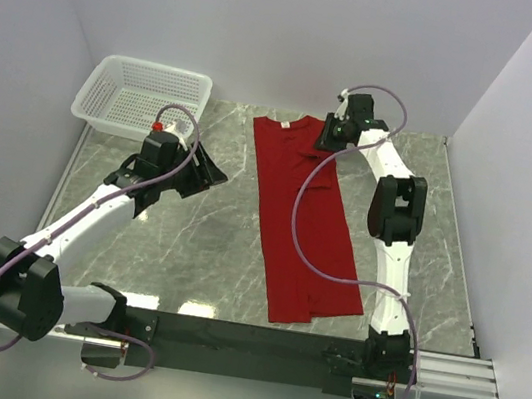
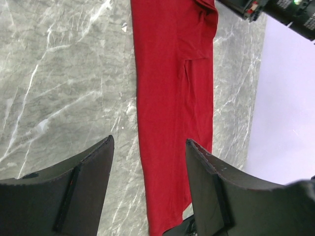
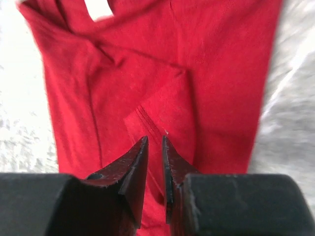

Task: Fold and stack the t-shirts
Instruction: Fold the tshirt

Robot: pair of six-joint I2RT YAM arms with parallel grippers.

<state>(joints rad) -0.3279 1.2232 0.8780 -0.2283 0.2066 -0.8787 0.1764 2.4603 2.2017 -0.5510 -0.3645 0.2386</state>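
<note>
**One jaw wide, the other nearly closed over the red shirt**

My left gripper (image 2: 150,142) hangs above the marble table (image 1: 209,241), jaws wide with nothing between them. Beside it, to its right, the t-shirt (image 1: 299,215) lies flat in a long narrow strip, hem toward the near edge and collar at the far end. There my right gripper (image 3: 154,140) sits low over the cloth, jaws down to a thin slit (whether they pinch fabric I cannot tell). The white mesh basket (image 1: 155,68) stands in the far left corner.

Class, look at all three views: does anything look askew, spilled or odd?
Nothing is spilled or damaged. The red t-shirt, folded into a long strip, lies slanted across the table, its layers uneven at the near end.
</note>
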